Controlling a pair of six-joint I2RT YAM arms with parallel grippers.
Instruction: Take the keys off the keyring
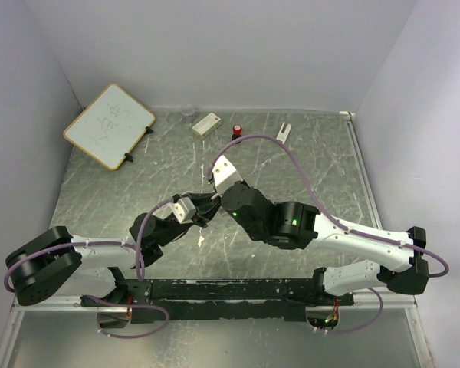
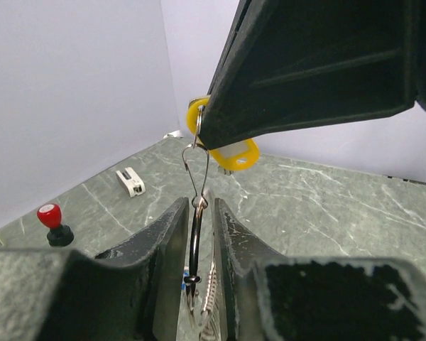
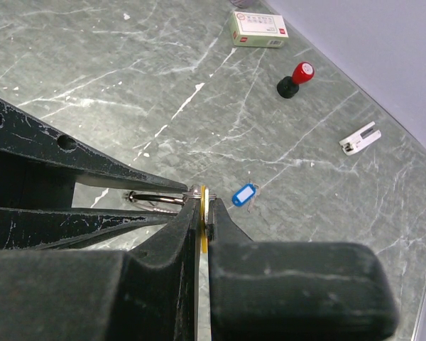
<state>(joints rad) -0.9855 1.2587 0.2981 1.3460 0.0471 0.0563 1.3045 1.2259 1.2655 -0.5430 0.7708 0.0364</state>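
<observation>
Looking along my left hand [image 2: 199, 207], I see its fingers slightly apart around the keyring [image 2: 193, 249]. The ring stands edge-on between them, its plane running the way the fingers point. Lower in that gap sits something silvery and ridged; I cannot tell whether it is a key.

Straight beyond the fingertips a thin wire loop [image 2: 197, 169] rises from the ring to the yellow key [image 2: 234, 155]. My right hand [image 3: 203, 202] is pinching that key's head flat. Ring, loop and key therefore lie on one line from hand to hand, the two nearly tip to tip. I judge the coming move turns on working along that line, with the right hand nearer the key.

I count one ring, one loop and one yellow key on it. Past the right hand, one blue key [image 3: 243, 195] lies loose on the worktop [image 3: 92, 57], apart from the ring. Farther off are one red-handled stamp [image 3: 294, 78], one white clip [image 3: 360, 138] and one small box [image 3: 258, 28].
</observation>
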